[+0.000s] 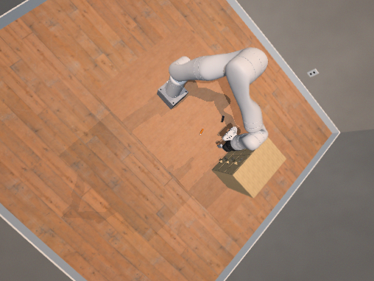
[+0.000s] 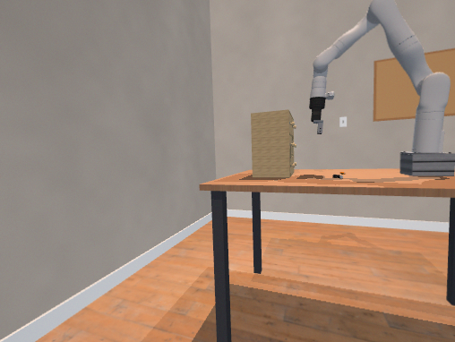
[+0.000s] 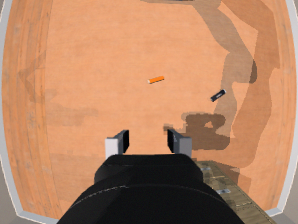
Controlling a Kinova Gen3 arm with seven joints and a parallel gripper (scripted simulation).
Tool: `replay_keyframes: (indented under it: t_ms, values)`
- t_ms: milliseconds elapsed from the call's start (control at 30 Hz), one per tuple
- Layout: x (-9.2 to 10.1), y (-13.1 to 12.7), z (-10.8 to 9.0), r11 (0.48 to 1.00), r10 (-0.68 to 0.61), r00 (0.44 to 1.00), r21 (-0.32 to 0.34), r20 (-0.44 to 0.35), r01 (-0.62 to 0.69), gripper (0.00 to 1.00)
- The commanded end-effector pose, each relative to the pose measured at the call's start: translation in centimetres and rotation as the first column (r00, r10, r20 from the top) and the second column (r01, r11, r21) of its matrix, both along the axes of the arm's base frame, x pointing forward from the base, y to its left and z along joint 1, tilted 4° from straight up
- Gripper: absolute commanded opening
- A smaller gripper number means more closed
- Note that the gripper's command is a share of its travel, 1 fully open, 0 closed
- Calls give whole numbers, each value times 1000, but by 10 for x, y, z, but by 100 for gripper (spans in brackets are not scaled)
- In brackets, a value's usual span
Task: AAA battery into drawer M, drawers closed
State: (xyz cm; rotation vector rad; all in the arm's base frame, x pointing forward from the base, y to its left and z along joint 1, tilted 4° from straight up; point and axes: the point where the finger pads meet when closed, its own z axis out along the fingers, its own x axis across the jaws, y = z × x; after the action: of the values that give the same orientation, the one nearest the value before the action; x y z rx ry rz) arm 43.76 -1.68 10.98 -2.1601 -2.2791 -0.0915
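The small wooden chest (image 1: 250, 167) stands upright at the table's edge, and its front (image 1: 232, 162) shows several knobbed drawers, all pushed in. It also shows in the side view (image 2: 271, 144) and at the wrist view's lower right (image 3: 246, 209). I cannot read the drawer marks. A small orange stick-shaped thing (image 1: 201, 131) lies on the table, also in the wrist view (image 3: 156, 79). A small black thing (image 1: 222, 118) lies nearer the arm, also in the wrist view (image 3: 217, 95). I cannot tell which is the battery. My gripper (image 2: 320, 127) hangs open and empty in front of the chest's top, high above the table (image 3: 148, 137).
The arm's base (image 1: 172, 95) is bolted at the far side of the table. The table edge runs close behind and beside the chest. In the side view the two small things (image 2: 339, 175) lie between chest and base.
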Motion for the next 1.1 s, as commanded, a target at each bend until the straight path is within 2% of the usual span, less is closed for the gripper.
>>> replay_keyframes:
  t_ms: [0,633,1067]
  values:
    - [0,0,0,1000,-1,1000,0,12,1,100]
    - [5,0,-8,1000,-5,995,5,99,4,100]
    - [11,1,-18,1000,-9,981,11,192,7,100]
